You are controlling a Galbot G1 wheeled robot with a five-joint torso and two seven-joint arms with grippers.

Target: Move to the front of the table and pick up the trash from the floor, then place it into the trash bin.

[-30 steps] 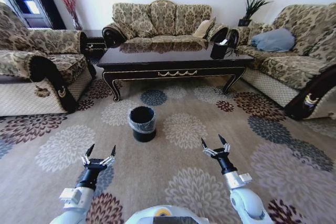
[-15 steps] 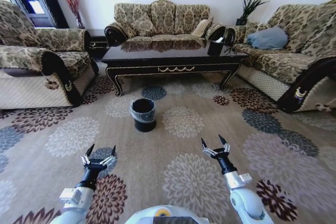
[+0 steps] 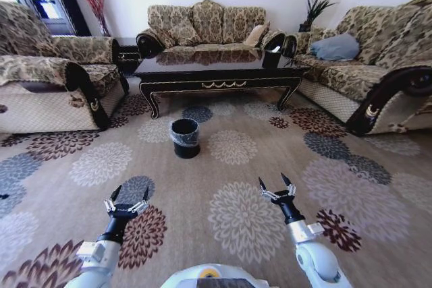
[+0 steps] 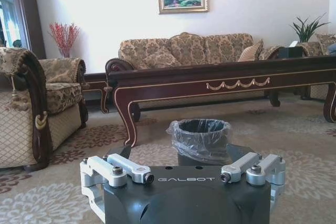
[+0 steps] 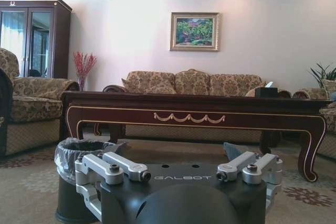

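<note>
Black left pincer (image 3: pixel 127 198) open, low | right pincer (image 3: pixel 277 187) open, low

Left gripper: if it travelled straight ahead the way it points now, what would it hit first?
Probably the trash bin. The left wrist view, looking along the open left gripper, shows the bin standing ahead on the floor, with the table behind it. Depth is unclear, and the gripper may pass slightly to the bin's side.

Open floor (image 3: pixel 223 187) ahead; the trash bin (image 3: pixel 185 137) apparently stands alone before the table (image 3: pixel 216 72).
</note>
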